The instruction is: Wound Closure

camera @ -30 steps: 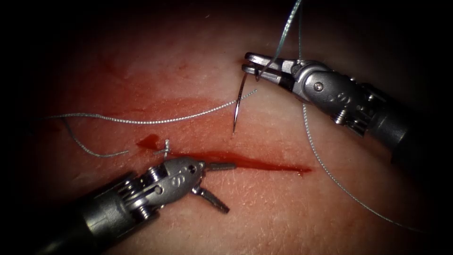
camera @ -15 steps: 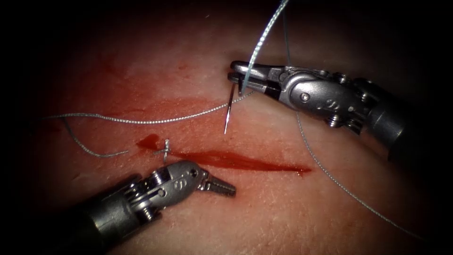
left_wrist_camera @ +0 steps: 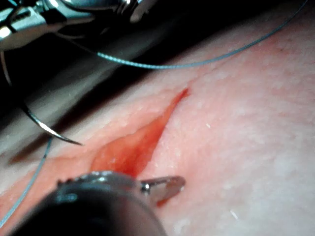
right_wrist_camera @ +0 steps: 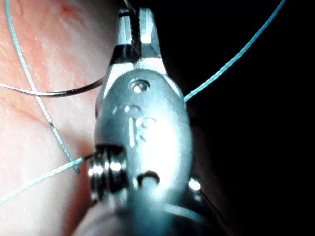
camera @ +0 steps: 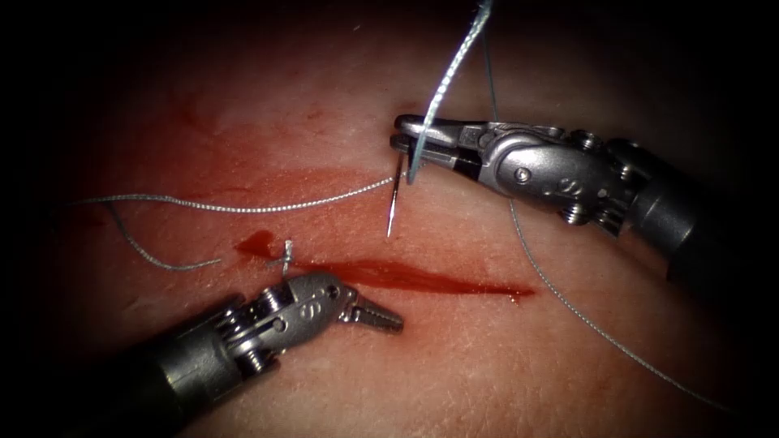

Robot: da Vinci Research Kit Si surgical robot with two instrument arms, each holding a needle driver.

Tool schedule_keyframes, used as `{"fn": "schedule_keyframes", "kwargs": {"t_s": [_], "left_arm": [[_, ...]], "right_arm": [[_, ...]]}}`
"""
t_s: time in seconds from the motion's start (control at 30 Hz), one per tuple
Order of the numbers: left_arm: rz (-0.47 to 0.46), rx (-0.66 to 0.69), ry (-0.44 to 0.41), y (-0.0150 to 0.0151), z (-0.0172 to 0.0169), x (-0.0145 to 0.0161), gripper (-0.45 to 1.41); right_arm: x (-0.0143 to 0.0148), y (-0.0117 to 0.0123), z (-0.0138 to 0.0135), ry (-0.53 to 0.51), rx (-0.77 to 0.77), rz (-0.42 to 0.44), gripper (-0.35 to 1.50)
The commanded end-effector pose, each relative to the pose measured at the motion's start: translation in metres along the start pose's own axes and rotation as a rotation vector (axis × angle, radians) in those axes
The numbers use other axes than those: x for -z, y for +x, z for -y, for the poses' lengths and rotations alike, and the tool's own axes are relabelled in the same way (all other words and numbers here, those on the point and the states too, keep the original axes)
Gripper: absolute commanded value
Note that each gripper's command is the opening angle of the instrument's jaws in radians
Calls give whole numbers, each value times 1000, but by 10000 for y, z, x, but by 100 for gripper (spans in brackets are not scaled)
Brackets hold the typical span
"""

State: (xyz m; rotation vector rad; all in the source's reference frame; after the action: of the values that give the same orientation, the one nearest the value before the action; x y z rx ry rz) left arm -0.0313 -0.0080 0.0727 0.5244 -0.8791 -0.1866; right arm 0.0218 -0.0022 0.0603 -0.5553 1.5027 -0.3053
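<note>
The curved steel needle (camera: 393,203) was held near its thread end in the closed jaws of the right arm's silver needle driver (camera: 406,138), its point hanging free above the pale pink tissue (camera: 487,357), on the far side of the long red cut (camera: 422,280) and not in the tissue. Compared with a second earlier, this tool had been shifted leftward and the needle brought more upright. The grey braided thread (camera: 243,207) was draped across the tissue to the left and looped up over the right tool. The left arm's silver needle driver (camera: 377,315) was seen with its jaws brought together from their earlier spread, nothing held, lying against the cut's near edge, beside a knotted stitch (camera: 284,255).
</note>
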Motion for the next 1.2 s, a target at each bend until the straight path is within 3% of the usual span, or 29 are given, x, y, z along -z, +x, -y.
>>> {"fn": "schedule_keyframes", "kwargs": {"t_s": [0.03,0.63,1.2], "left_arm": [[-8,-3,-10,-6,-7,0,-45],[-24,19,-16,-2,-7,1,-45],[-24,31,-16,-3,-7,1,-45]], "right_arm": [[-5,0,-15,-4,15,-3,-35],[-7,2,-6,27,60,6,-35],[-12,3,21,38,66,-3,-35]]}}
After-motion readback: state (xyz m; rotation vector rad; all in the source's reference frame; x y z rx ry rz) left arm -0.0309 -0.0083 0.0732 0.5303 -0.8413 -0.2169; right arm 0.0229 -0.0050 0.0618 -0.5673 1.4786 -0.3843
